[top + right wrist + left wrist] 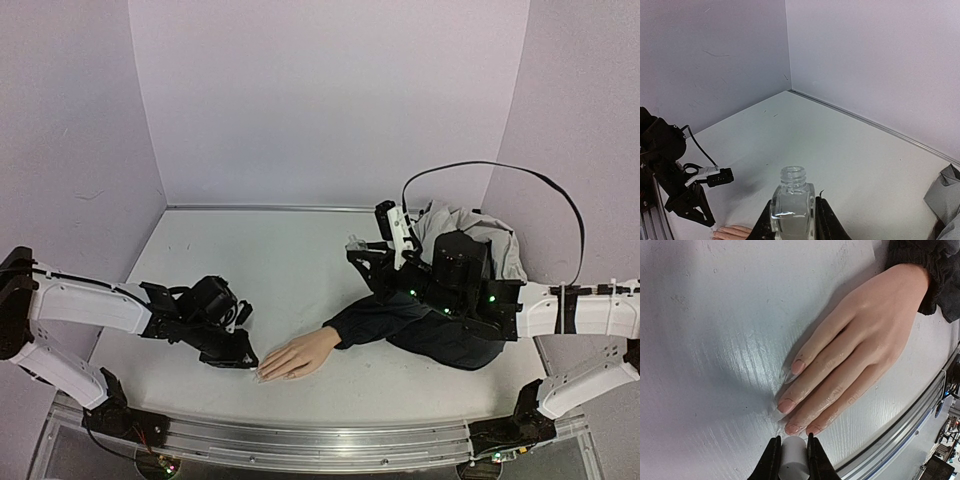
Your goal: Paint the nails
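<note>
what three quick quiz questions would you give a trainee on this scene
1. True or false: the glass bottle held by the right gripper has its cap on.
2. The white cylinder is clamped by: A the left gripper; B the right gripper; C neither.
3. Fill in: the mannequin hand lies palm ____.
Key: 1 false, its neck is open; 2 A; 3 down.
</note>
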